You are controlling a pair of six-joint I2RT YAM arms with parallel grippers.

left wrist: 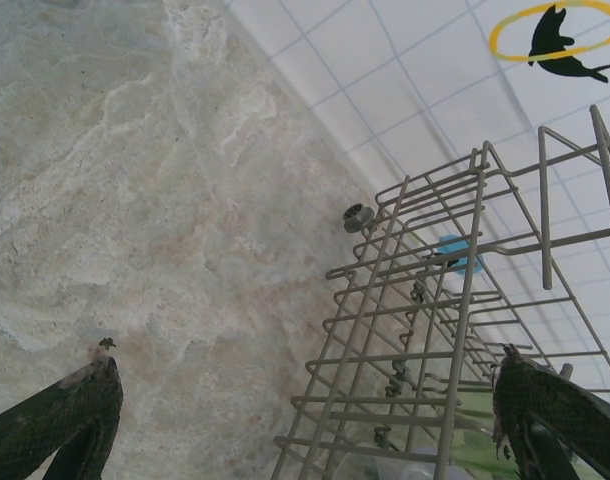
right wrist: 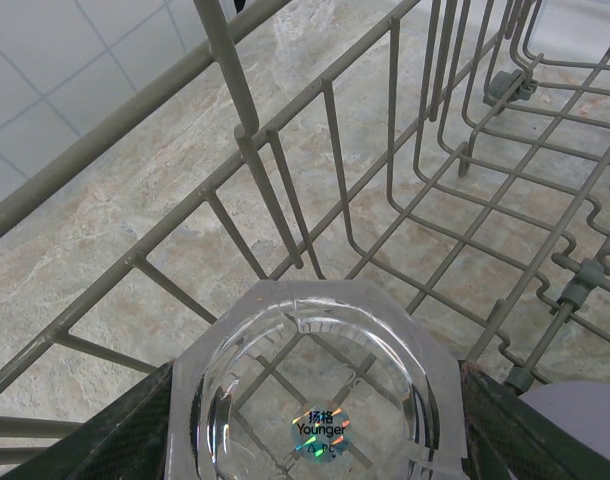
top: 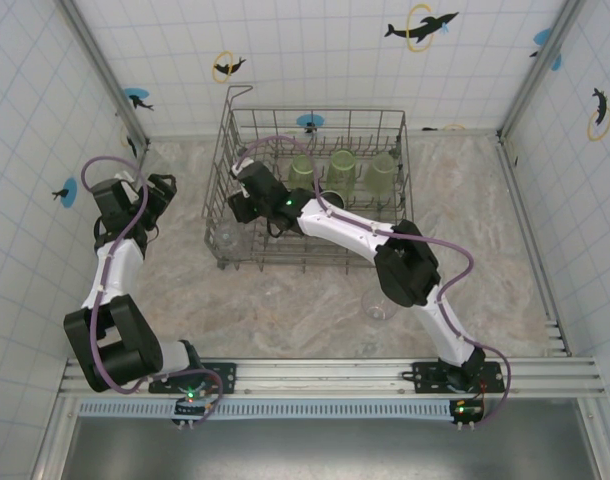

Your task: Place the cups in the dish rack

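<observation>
While the right gripper (right wrist: 320, 440) clamps a clear glass (right wrist: 315, 360) inside the dish rack (right wrist: 226, 62), the left gripper (left wrist: 305, 425) hangs wide open beside the rack, over the table (left wrist: 135, 200).

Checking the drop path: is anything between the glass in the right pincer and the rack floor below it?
Nothing visible. Through the clear glass in the right pincer, the dish rack wires beneath look bare; the green tumblers stand in its far row.

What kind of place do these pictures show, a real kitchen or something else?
Probably a staged robot test booth: tile-printed walls with dolphin stickers, a marble-look tabletop and a dish rack.
</observation>
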